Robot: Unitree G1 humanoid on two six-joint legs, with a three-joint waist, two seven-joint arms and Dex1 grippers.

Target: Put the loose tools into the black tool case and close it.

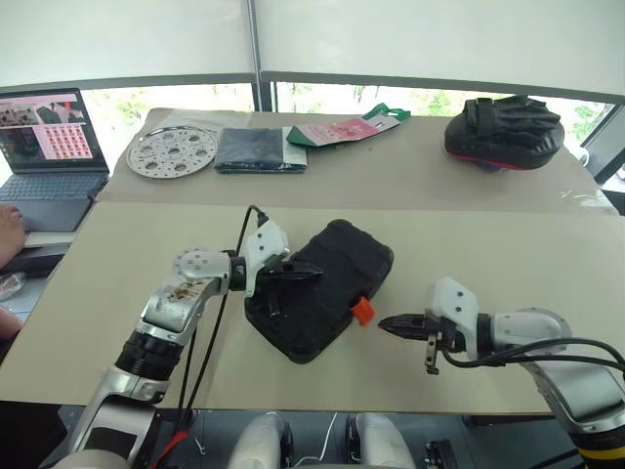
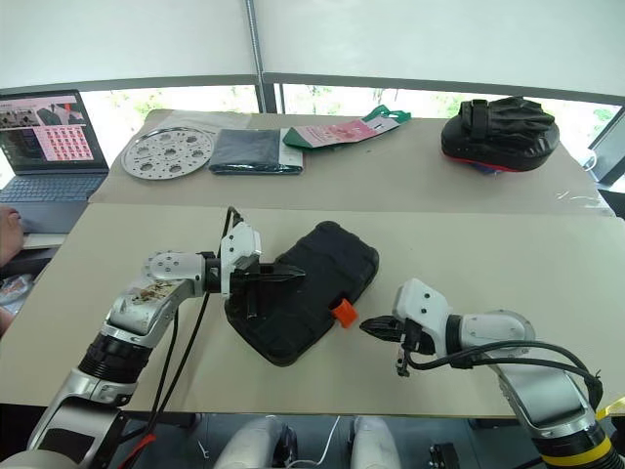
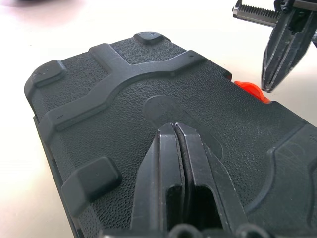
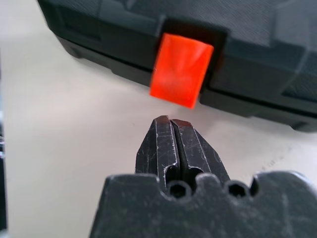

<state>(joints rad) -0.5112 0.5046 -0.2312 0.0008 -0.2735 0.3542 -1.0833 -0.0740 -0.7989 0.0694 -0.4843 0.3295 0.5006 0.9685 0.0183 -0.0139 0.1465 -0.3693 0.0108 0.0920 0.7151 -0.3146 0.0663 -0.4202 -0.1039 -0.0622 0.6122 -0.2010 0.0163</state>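
The black tool case (image 1: 342, 262) lies closed on the beige table, set at a slant, with its orange latch (image 1: 362, 311) sticking out of the near right edge. My left gripper (image 1: 314, 271) is shut, and its fingertips (image 3: 176, 130) rest on the textured lid near the middle. My right gripper (image 1: 384, 324) is also shut and empty. It points at the latch (image 4: 181, 69) from just in front, with a small gap between them. The loose tools are out of view.
At the back lie a perforated metal disc (image 1: 171, 151), a dark folded cloth (image 1: 259, 149), a pink-and-green packet (image 1: 344, 129) and a black padded mitt (image 1: 503, 132). An open laptop (image 1: 49, 147) with a person's hand (image 1: 10, 230) on it stands at the left.
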